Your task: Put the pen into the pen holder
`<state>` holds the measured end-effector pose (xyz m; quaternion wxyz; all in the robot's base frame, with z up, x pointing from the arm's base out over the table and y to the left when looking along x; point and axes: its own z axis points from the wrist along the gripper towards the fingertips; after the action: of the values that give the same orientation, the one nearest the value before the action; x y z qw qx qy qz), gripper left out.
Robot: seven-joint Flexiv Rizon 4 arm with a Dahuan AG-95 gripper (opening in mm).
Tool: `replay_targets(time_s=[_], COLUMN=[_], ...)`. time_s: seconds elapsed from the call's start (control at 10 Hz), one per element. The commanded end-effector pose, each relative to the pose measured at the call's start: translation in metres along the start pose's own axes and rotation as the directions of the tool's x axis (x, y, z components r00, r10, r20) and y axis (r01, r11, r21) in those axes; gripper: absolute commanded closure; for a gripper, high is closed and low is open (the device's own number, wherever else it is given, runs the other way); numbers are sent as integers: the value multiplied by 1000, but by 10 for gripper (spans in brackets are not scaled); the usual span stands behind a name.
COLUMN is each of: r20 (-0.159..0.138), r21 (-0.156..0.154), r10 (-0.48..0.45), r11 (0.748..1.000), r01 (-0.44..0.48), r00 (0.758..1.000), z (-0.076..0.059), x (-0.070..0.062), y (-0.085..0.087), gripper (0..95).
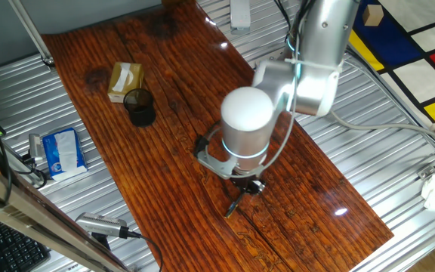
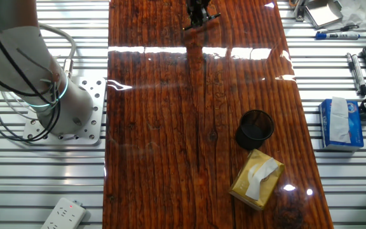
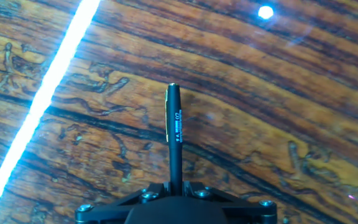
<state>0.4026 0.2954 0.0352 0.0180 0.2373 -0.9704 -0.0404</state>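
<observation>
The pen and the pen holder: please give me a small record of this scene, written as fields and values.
pen: held near its middle by the end effector, sticking out past the fingers
end effector state: shut on the pen
pen holder: dark cup, upright, nothing visible inside
beside the holder: yellowish box, close to it
pen versus holder: far apart on the wooden table
task step: pen not yet in holder

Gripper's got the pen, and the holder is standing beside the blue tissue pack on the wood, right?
Not quite. The gripper does have the pen, but the pen holder stands beside the yellowish box, as the other fixed view shows; the blue pack lies off the wood.
</observation>
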Motion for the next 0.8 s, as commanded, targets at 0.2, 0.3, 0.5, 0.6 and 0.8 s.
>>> replay_targets(time_s=[0.2,0.3,0.5,0.6,0.8], r20=[-13,-16,-32,-38,-45], r21=[-10,-13,-26,-31,-39], r10=[-31,-43,-68,-75,-79], r11=[999,999,997,997,996], r01=[31,42,67,73,77], r00=[999,999,997,996,996], z=[-20,-27,-41,-48,-60], x=[-3,-4,-4,-3,0], y=[-18,-24,-37,-42,-52], gripper=[950,950,950,950,950])
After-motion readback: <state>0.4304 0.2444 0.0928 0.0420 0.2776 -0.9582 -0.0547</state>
